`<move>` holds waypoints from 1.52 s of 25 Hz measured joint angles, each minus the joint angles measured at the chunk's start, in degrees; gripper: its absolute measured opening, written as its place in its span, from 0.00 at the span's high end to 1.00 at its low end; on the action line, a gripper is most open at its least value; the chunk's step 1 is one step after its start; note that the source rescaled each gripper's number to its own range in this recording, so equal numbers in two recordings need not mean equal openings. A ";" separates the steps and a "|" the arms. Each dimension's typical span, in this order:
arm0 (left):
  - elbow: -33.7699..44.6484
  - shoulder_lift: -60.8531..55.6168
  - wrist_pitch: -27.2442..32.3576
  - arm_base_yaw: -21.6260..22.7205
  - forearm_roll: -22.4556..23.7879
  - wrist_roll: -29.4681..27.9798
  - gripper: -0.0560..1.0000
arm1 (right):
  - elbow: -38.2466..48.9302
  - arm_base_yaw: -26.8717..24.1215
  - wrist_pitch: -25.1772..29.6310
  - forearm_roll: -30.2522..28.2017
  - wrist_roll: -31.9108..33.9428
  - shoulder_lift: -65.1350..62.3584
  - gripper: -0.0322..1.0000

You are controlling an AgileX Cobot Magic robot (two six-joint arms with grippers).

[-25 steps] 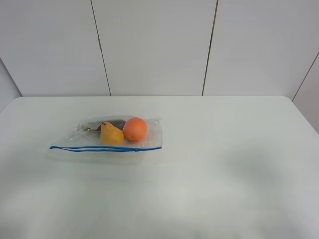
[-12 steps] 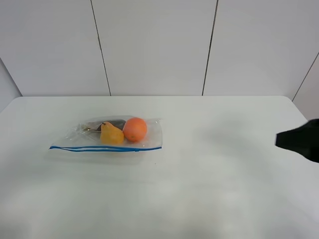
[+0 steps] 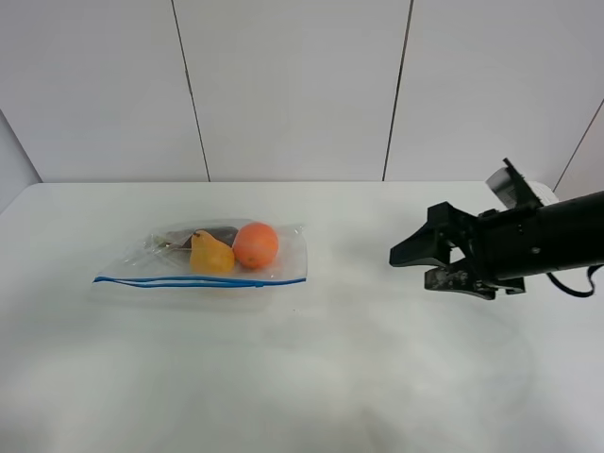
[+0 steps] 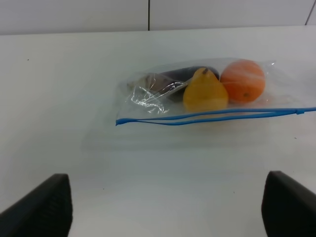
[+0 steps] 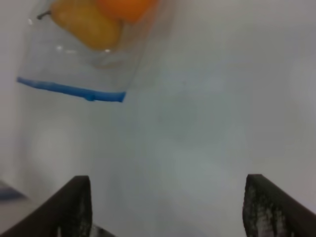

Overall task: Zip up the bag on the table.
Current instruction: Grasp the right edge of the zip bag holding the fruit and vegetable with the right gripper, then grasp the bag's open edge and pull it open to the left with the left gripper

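The clear bag [image 3: 203, 260] lies flat on the white table [image 3: 377, 377], left of centre, its blue zip strip [image 3: 198, 281] along the near edge. An orange [image 3: 256, 244], a yellow pear [image 3: 211, 255] and a dark item show through it. My right gripper [image 3: 412, 269] is open and empty, hovering well to the right of the bag. In the right wrist view the gripper [image 5: 170, 217] faces the bag's right end [image 5: 94, 44]. My left gripper [image 4: 165, 217] is open in front of the bag [image 4: 197, 94]; it is out of the exterior high view. The strip's two blue lines [image 4: 207, 117] sit slightly apart.
White wall panels [image 3: 293, 85] stand behind the table's far edge. The table's right rear corner [image 3: 543, 189] is rounded, with my right arm [image 3: 547, 241] over it.
My right arm has come in from the right edge and moved left toward the bag. The bag has not moved.
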 joint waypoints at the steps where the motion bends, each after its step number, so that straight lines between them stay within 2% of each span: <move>1: 0.00 0.00 0.00 0.00 0.00 0.00 0.00 | 0.00 0.00 0.64 3.22 -2.74 2.31 0.08; 5: 0.00 0.00 0.00 0.00 0.00 0.00 0.00 | 0.00 0.00 3.73 13.38 -11.32 9.38 0.10; 9: 0.00 0.00 0.00 0.00 0.00 0.00 0.00 | -1.14 2.75 4.65 20.92 -17.64 14.59 0.11; 14: 0.00 0.00 0.00 0.00 0.00 0.00 0.00 | -6.76 8.86 3.61 23.67 -18.29 20.94 0.11; 22: 0.00 0.00 0.00 0.00 0.00 0.00 0.00 | -13.62 14.69 1.54 28.18 -16.36 29.05 0.12; 28: 0.00 0.00 0.00 0.00 0.00 0.00 0.00 | -15.73 16.65 1.16 29.37 -15.90 33.59 0.23; 30: 0.00 0.00 0.00 0.00 0.00 0.00 0.00 | -16.14 16.64 1.03 29.57 -15.96 34.01 0.34; 32: 0.00 0.00 0.00 0.00 0.00 0.00 0.00 | -16.25 16.64 0.98 29.74 -16.61 34.06 0.54; 33: 0.00 0.00 0.00 0.00 0.00 0.00 0.00 | -16.35 16.64 0.98 29.81 -17.22 34.06 0.71; 34: 0.00 0.00 0.00 0.00 0.00 0.00 0.00 | -16.35 16.64 0.98 29.95 -17.59 34.06 0.82; 36: 0.00 0.00 0.00 0.00 0.00 0.00 0.00 | -16.35 16.64 0.98 29.99 -18.40 34.06 0.95; 38: 0.00 0.00 0.00 0.00 0.00 0.00 0.00 | -16.35 16.64 0.98 29.99 -18.91 34.06 0.97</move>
